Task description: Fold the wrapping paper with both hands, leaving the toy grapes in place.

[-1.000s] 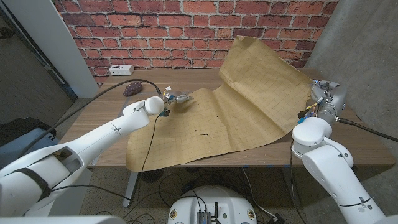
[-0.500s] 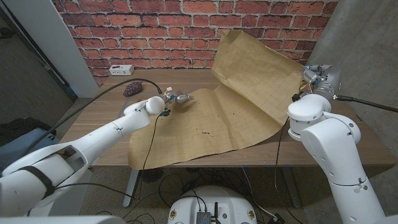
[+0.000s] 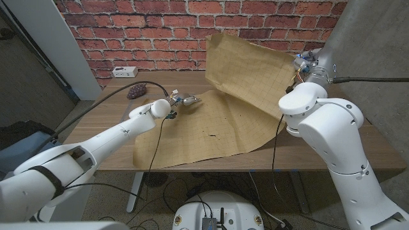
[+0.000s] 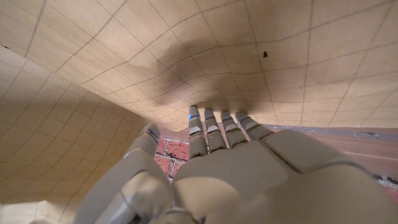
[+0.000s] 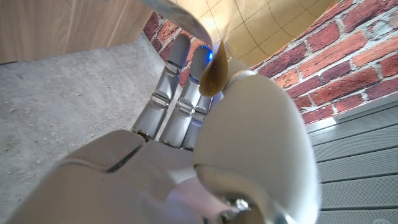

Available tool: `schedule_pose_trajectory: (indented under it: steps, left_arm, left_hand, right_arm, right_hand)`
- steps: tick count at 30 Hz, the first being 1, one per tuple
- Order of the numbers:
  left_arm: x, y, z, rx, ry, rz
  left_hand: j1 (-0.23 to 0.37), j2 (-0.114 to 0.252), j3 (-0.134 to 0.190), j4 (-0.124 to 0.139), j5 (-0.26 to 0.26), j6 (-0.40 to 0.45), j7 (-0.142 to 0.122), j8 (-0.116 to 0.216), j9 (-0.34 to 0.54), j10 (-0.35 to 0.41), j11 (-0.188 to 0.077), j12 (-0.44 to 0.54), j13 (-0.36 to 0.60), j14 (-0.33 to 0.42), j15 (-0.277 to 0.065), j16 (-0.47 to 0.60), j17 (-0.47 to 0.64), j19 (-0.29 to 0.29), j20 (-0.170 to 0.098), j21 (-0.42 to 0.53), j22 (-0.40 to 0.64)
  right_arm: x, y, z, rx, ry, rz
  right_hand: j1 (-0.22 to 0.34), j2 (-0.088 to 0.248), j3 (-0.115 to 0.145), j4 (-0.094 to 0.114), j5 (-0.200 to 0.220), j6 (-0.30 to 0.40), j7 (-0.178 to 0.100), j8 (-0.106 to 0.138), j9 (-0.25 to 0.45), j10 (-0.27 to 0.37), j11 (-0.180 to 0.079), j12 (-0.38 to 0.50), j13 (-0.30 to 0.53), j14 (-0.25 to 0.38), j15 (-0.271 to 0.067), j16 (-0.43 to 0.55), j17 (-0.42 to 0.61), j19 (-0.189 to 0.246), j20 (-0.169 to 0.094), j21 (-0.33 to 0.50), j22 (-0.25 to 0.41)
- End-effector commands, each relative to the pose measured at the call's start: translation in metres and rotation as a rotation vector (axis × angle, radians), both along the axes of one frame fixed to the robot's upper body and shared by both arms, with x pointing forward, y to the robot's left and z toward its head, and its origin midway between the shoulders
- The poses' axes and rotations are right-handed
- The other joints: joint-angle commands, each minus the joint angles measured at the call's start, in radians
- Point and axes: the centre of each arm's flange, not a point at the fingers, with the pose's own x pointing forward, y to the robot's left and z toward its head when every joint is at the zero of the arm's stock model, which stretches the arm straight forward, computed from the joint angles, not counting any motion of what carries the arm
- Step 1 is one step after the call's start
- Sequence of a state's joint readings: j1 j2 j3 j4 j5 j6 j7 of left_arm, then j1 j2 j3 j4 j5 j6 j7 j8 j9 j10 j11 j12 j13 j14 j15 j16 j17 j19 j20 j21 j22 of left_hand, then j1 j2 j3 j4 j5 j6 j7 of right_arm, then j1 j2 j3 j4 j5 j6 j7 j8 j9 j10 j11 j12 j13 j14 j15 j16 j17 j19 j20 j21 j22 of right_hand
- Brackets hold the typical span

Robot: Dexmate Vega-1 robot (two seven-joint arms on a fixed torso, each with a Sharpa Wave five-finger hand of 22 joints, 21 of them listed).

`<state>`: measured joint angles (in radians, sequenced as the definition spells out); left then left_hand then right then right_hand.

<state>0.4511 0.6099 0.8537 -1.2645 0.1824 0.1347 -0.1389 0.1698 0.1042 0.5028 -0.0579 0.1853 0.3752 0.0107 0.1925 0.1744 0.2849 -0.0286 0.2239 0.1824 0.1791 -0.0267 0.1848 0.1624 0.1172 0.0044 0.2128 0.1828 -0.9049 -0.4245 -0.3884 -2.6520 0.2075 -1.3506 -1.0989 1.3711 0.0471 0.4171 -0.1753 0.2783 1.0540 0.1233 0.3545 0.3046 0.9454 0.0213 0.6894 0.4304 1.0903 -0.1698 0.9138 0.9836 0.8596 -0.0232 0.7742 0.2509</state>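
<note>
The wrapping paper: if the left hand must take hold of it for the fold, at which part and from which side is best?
Probably the free far-left edge of the wrapping paper, near the left hand. It lies flat on the table, so come low from the far side and pinch the edge. The right hand holds the right side raised. Stay clear of the toy grapes.

The table [image 3: 115,124] carries one sheet of brown gridded wrapping paper [image 3: 230,115], one bunch of purple toy grapes [image 3: 135,91] and one white power strip [image 3: 123,71], while two white robot arms reach in, each ending in one hand: left hand [image 3: 185,101], right hand [image 3: 305,61].
</note>
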Motion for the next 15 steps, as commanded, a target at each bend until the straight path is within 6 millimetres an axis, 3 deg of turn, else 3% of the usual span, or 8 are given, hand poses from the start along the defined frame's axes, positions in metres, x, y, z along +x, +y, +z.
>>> schedule_pose_trajectory:
  steps: [1,15]
  left_arm:
    - [0.010,-0.004,-0.009,0.022,0.014,-0.042]
    - [0.013,-0.003,-0.010,0.024,0.010,-0.067]
  left_hand:
    - [-0.010,0.000,0.001,0.003,0.001,0.009,0.001,0.006,0.004,0.009,-0.001,0.005,0.004,0.011,0.005,0.004,0.005,0.060,0.047,0.011,0.004]
    - [-0.011,-0.001,0.001,0.002,0.001,0.011,0.000,0.004,0.004,0.009,0.000,0.001,0.004,0.012,0.005,0.001,0.005,0.061,0.048,0.010,0.004]
  right_arm:
    - [-0.012,0.026,0.013,-0.024,0.021,0.165]
    - [-0.002,0.030,0.016,0.070,0.121,0.397]
  right_hand:
    - [0.011,0.001,0.011,0.002,0.010,0.004,0.009,-0.003,0.006,0.110,0.062,0.062,0.087,0.015,-0.015,0.005,0.010,0.011,0.001,0.013,-0.001]
    - [0.011,0.000,0.019,0.003,0.025,-0.002,0.016,-0.014,0.006,0.105,0.066,0.054,0.086,0.016,-0.016,0.005,0.037,0.014,-0.003,0.032,-0.010]
